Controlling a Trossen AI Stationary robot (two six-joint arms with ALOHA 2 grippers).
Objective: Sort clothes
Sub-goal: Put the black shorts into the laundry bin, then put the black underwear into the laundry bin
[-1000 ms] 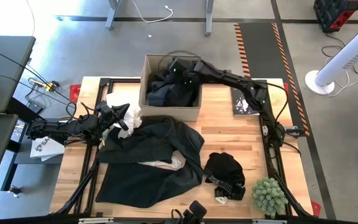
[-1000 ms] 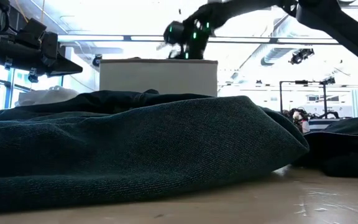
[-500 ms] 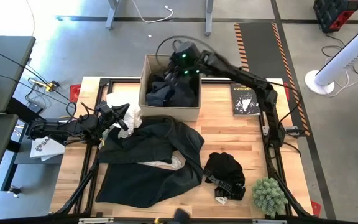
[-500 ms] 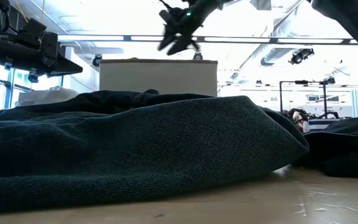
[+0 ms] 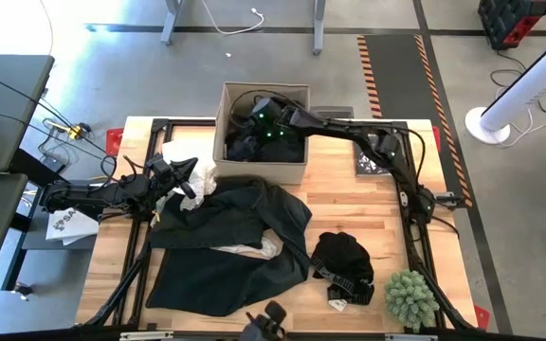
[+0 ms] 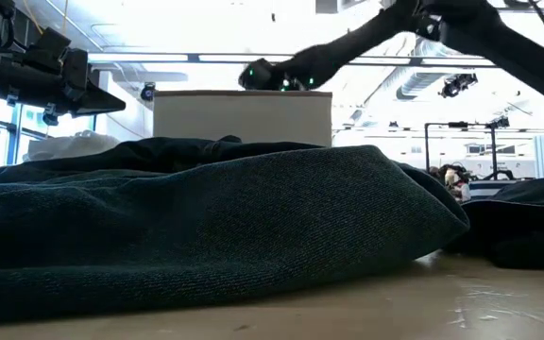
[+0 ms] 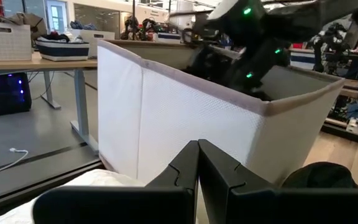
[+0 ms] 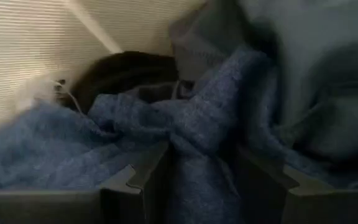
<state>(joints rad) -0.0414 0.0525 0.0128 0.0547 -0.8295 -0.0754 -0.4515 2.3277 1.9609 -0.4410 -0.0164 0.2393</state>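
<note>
A white fabric box (image 5: 260,171) stands at the table's far middle with dark clothes (image 5: 243,144) piled inside. My right gripper (image 5: 258,119) reaches down into it, fingers apart, astride a raised fold of bluish-dark cloth (image 8: 197,146). A large black garment (image 5: 235,237) lies spread over the table's left half on top of a thin white one (image 5: 260,249). A small black garment (image 5: 342,261) lies near the right front. My left gripper (image 5: 186,180) stays level and shut at the table's left, over another white garment (image 5: 203,174), holding nothing. My right gripper comes slanting down from the table's right into the box. Its two fingers (image 8: 135,180) stand on either side of a raised fold (image 8: 194,168) of the cloth pile, which fills the gap between them. Whether they pinch it I cannot tell. The cloth lies on the pile.
A black book (image 5: 375,161) lies at the far right, partly under the right arm. A small green plant (image 5: 410,296) stands at the near right corner. Bare wood (image 5: 349,204) shows between the box and the small black garment.
My right gripper rose out of the box to above its far rim, with nothing hanging from it, then sank back down into the box and tilted to a flatter slant. The garments on the table have not moved.
</note>
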